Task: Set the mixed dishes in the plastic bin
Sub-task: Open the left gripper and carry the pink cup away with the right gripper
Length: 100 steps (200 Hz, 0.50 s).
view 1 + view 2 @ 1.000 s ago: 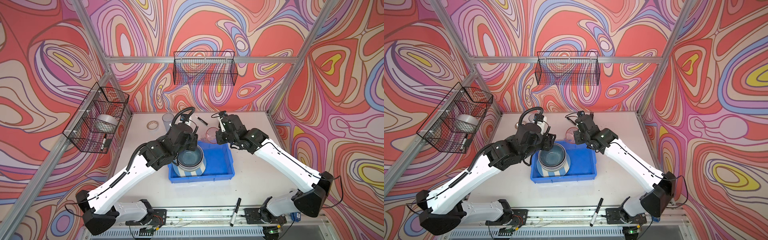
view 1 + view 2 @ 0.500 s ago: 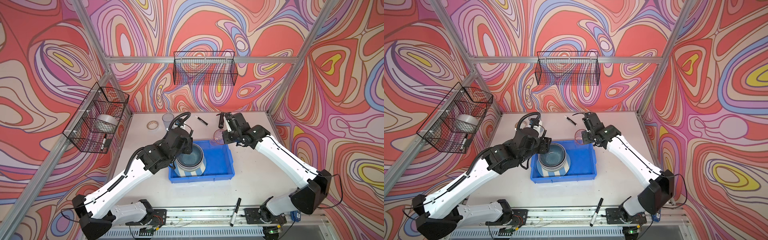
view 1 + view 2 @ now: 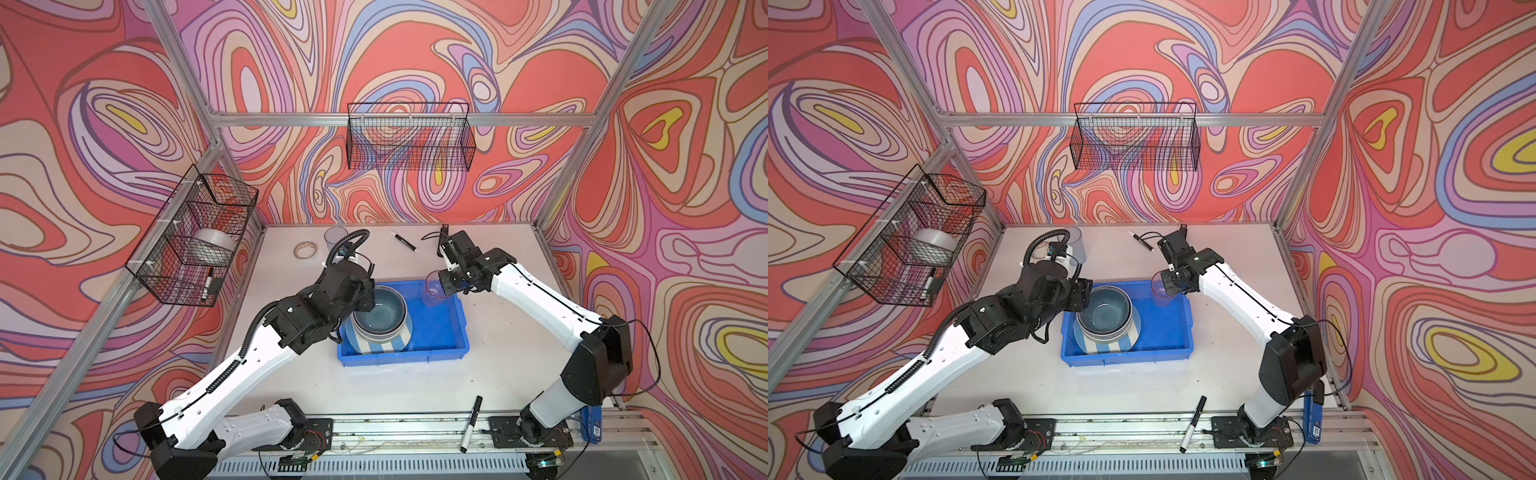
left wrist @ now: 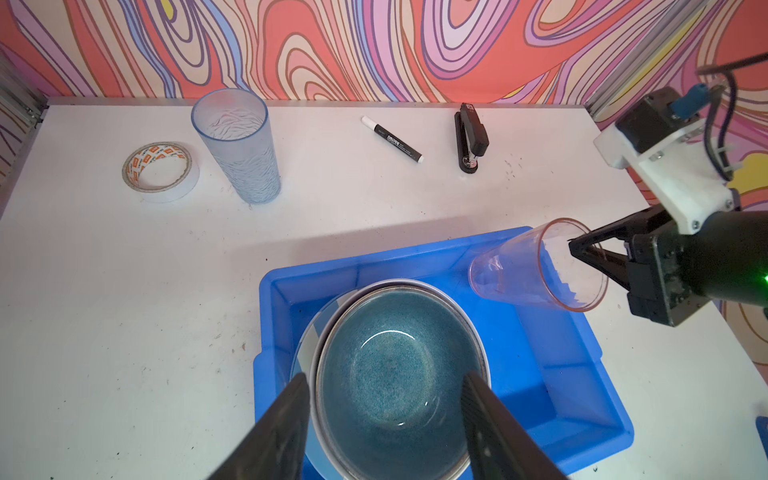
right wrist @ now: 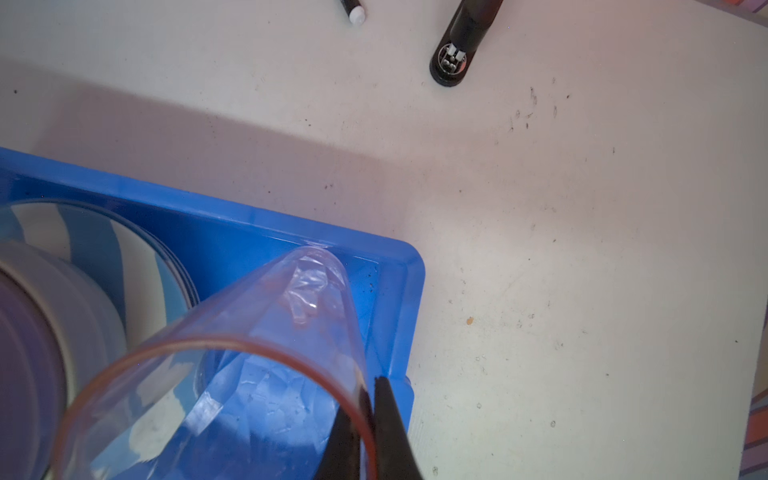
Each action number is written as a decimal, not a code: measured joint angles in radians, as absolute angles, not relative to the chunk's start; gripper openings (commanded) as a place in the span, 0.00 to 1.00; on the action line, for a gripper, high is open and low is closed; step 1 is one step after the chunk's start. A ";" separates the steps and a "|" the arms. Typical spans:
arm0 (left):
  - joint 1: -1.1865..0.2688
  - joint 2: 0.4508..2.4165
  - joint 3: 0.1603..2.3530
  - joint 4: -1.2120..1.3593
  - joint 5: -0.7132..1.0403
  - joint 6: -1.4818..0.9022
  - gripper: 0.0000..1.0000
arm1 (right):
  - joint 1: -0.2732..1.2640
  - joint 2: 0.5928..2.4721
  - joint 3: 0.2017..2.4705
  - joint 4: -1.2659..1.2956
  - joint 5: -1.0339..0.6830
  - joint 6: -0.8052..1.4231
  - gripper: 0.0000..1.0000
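Top views, bin: one bin [image 3: 440, 334] in the middle of the table [image 3: 503, 349], already stacked up!
Top views, dishes in bin: two bowls nested, a blue bowl [image 3: 380, 316] inside a pale bowl [image 3: 380, 333], on one striped plate [image 3: 384, 349].
Top views, tumblers: two. The pink tumbler [image 3: 432, 291] is tilted over the bin's far right corner. The bluish tumbler [image 3: 336, 237] stands upright at the back, outside the bin.
Top views, grippers: left gripper [image 3: 368, 297] at the bowls' left edge, right gripper [image 3: 1173, 284] on the pink tumbler's mouth.
Top views, clutter: one tape roll [image 3: 306, 250]. Three markers: a marker [image 3: 402, 240] at the back, a marker [image 3: 471, 424] on the front rail, a marker [image 3: 207, 284] in a basket. Two baskets [image 3: 409, 141] on the walls.
Left wrist, fingers: left fingers [image 4: 286, 419] apart, one each side of the bowls' near rim. Contact? None.
Left wrist, table: bluish tumbler [image 4: 241, 149], tape roll [image 4: 160, 172], one marker [image 4: 392, 139] and one stapler [image 4: 471, 137], all outside the bin.
Right wrist, fingers: right fingers [image 5: 390, 424] pinched on the pink tumbler's [image 5: 257, 353] rim, one inside, one outside. Clamped!
Right wrist, tumbler: its base points at the bin's corner [image 5: 411, 291], with plate [image 5: 141, 266] and pale bowl [image 5: 62, 299] beside it.
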State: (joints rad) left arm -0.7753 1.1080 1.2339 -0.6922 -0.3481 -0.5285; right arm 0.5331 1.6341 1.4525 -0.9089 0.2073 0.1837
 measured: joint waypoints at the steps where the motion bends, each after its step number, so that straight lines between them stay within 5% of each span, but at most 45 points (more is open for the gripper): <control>1: -0.775 1.108 1.234 -0.693 -0.348 -0.529 0.61 | 0.533 1.636 1.452 -0.909 0.209 0.183 0.00; 100: -0.757 1.082 1.205 -0.715 -0.348 -0.535 0.61 | 0.517 1.720 1.456 -0.915 0.258 0.157 0.00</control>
State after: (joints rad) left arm -0.7570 1.0821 1.2049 -0.7147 -0.3481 -0.5354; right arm 0.5171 1.7199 1.4555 -0.9150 0.2577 0.1574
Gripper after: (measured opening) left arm 0.612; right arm 0.066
